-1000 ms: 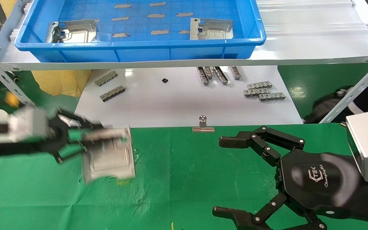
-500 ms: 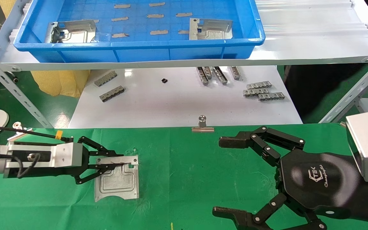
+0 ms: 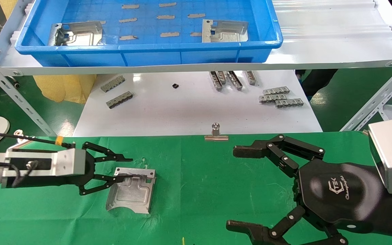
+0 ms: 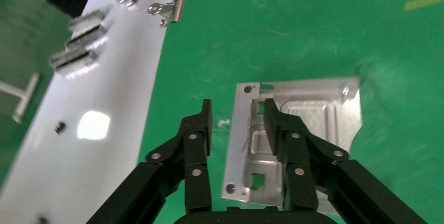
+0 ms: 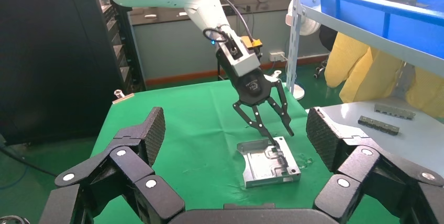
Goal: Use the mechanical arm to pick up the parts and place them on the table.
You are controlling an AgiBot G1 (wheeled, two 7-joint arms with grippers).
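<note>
One silver part lies flat on the green cloth table, left of centre. My left gripper is open and low over the part's far edge, one finger over the plate and the other outside it. The left wrist view shows the part under the open left gripper, not held. Two more parts lie in the blue tray on the shelf. My right gripper is open and empty above the cloth at the right. The right wrist view shows the part and the left gripper.
A silver binder clip sits on the cloth's far edge. Grey comb-like strips lie on the white tabletop behind. The tray's shelf rests on slanted metal struts at both sides.
My left gripper brought the part down onto the cloth, then opened and let it go. The part now lies slightly turned. The right arm has not moved.
</note>
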